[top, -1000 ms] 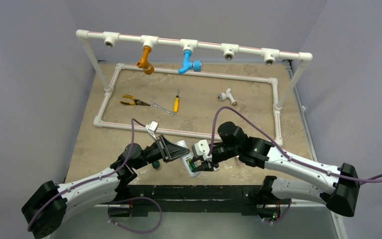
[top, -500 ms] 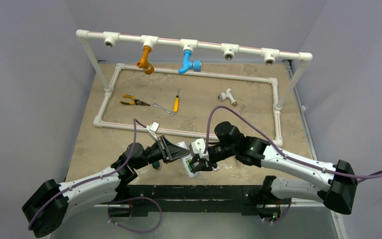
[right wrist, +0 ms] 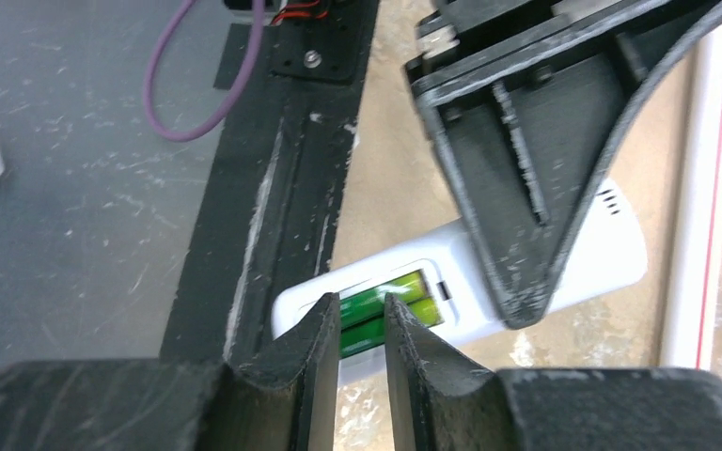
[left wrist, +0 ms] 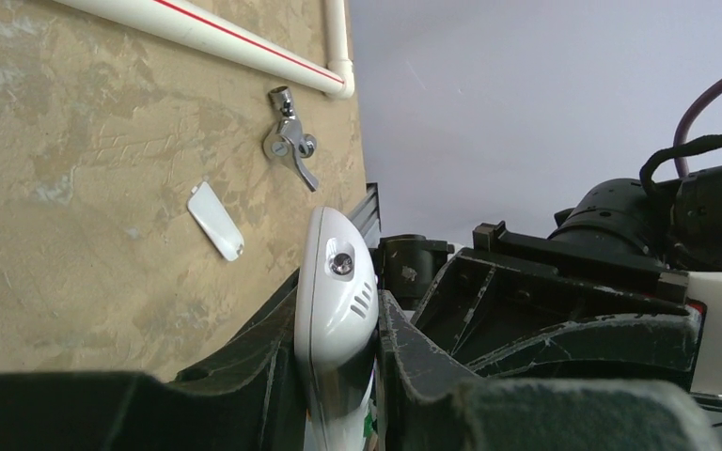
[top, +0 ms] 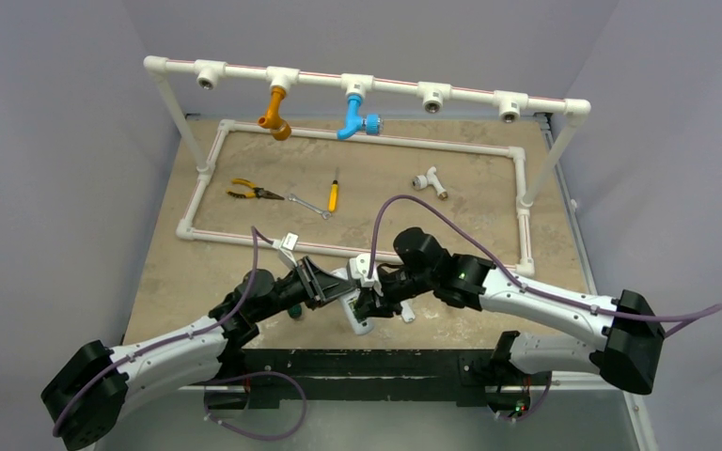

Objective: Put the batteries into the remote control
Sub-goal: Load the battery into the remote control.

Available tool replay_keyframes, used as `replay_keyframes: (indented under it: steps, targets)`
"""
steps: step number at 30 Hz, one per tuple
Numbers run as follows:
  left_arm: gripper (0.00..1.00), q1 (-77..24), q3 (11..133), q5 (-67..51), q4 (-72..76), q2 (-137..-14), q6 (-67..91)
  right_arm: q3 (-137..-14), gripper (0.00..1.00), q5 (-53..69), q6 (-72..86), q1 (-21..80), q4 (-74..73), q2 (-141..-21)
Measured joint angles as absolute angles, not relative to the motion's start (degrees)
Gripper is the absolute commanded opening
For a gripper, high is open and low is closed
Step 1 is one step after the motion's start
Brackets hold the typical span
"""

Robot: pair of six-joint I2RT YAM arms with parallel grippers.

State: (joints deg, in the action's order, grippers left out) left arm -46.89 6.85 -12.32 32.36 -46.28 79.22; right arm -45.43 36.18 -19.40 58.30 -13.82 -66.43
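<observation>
My left gripper (top: 332,286) is shut on the white remote control (top: 354,303), holding it on edge well above the table near the front edge; the left wrist view shows the remote (left wrist: 337,282) clamped between both fingers. In the right wrist view the remote (right wrist: 611,254) lies back up, and two green batteries (right wrist: 404,287) sit side by side in its recess. My right gripper (right wrist: 362,310) hovers right over the recess. Its jaws are nearly shut, with a narrow gap and nothing held between them. In the top view it (top: 368,305) is at the remote's near end.
The small white cover plate (left wrist: 214,220) and a chrome valve (left wrist: 290,141) lie on the table beside the remote. A dark green-handled screwdriver (top: 293,310) lies under my left arm. Pliers (top: 249,192), a wrench (top: 308,205), a yellow screwdriver (top: 333,195) and a white tee fitting (top: 430,180) lie inside the pipe frame (top: 367,141).
My right arm has swung left and its gripper has closed in over the remote's battery end. The left arm and the remote have stayed put.
</observation>
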Motion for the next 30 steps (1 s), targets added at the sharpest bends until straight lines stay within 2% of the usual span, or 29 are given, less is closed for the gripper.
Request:
replay_keyframes:
  steps: [11,24,25,28,29,30]
  targets:
    - [0.0,-47.0,6.9,-10.6,31.2,-44.6,79.9,-43.8,0.09,29.7,-13.7,58.3,-5.4,-66.3]
    - [0.0,-47.1,6.9,-11.6,35.7,-44.4,80.4,-42.1,0.17,20.8,-7.4,58.2,-4.4,-54.5]
    - [0.0,-47.1,6.9,-11.6,35.9,-44.4,80.4,-41.7,0.18,19.9,-6.4,58.2,-3.8,-52.8]
    - [0.0,-47.1,6.9,-11.8,35.9,-44.4,80.4,-40.5,0.32,16.5,-2.3,58.1,-2.1,-48.5]
    - [0.0,-47.1,6.9,-11.8,35.9,-44.4,80.4,-40.1,0.4,14.9,-0.5,58.1,-1.5,-47.3]
    - [0.0,-47.1,6.9,-11.8,35.9,-44.4,80.4,-39.7,0.62,13.1,1.4,58.1,-1.3,-46.3]
